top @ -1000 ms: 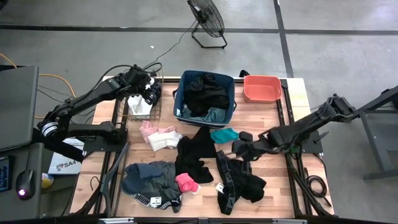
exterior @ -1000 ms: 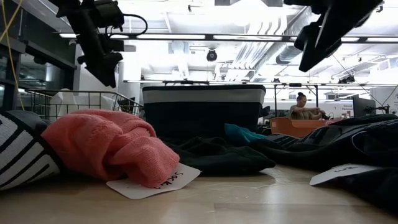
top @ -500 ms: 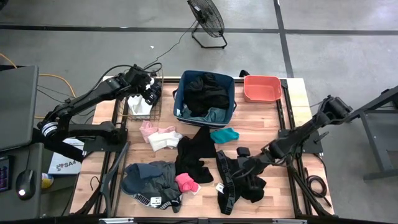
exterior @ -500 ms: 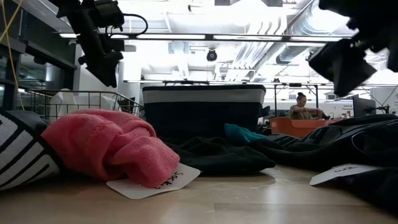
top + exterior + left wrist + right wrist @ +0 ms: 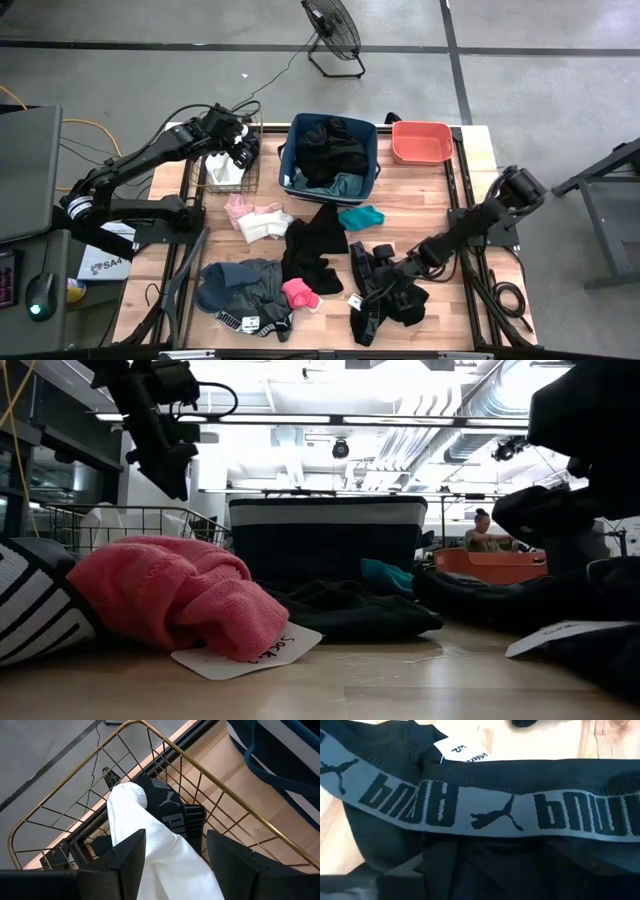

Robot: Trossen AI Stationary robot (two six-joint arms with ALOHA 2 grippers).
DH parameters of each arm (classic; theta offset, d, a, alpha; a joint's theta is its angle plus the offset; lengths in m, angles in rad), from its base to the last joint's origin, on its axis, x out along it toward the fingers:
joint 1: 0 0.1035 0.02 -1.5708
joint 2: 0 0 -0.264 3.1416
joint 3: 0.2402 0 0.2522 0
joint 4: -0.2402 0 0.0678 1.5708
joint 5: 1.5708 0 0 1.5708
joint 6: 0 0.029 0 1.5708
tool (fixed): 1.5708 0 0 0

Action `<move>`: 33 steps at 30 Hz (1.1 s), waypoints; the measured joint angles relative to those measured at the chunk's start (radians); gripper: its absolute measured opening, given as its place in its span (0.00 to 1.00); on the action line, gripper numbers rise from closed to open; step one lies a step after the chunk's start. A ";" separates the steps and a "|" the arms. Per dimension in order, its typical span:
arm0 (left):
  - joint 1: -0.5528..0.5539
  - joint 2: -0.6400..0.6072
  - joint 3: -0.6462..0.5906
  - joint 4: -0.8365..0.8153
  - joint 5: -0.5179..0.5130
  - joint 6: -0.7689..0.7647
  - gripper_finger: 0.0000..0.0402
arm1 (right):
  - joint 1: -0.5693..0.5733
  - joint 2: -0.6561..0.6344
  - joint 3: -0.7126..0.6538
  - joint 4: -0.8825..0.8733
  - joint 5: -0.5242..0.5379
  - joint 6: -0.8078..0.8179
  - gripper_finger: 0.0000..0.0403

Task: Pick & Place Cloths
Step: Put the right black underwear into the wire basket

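High view: right gripper [image 5: 393,277] is down on the black underwear with the grey lettered waistband [image 5: 378,290], at 5 o'clock on the wooden table [image 5: 420,190].
Low view: left gripper [image 5: 170,465] hangs over the gold wire basket [image 5: 95,525].
Left wrist view: fingers [image 5: 131,851] spread, straddling the white cloth [image 5: 150,840], not pinching.
Right wrist view: jaws apart, on the black fabric short of the waistband; no grip visible.
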 joint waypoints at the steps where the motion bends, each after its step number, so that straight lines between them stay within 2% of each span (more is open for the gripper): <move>1: 0.000 0.000 0.000 0.000 0.000 0.000 0.50 | -0.001 0.009 0.000 0.000 0.002 0.003 0.62; 4: 0.000 0.000 0.000 0.000 0.000 0.000 0.50 | -0.003 0.026 0.002 -0.002 0.005 0.025 0.59; 7: 0.000 0.000 0.000 0.000 0.000 0.000 0.50 | -0.004 0.027 0.001 -0.008 0.006 0.029 0.50; 10: 0.000 0.000 0.000 0.000 0.000 -0.001 0.50 | -0.004 0.027 0.001 -0.015 -0.002 0.032 0.36; 14: 0.000 0.000 0.000 0.000 0.000 -0.005 0.50 | -0.005 0.023 0.000 -0.024 -0.032 0.034 0.10; 15: 0.000 0.000 0.000 0.000 0.000 -0.007 0.50 | -0.005 0.019 -0.001 -0.027 -0.039 0.034 0.06; 19: 0.000 0.000 0.000 0.004 0.011 -0.020 0.50 | -0.010 -0.011 -0.003 -0.037 -0.055 0.081 0.05; 24: 0.000 0.000 0.000 0.029 0.071 -0.022 0.50 | -0.010 -0.096 -0.009 -0.064 -0.042 0.080 0.04; 33: 0.000 0.000 0.001 0.090 0.232 -0.022 0.50 | -0.013 -0.295 -0.005 -0.078 0.133 0.074 0.04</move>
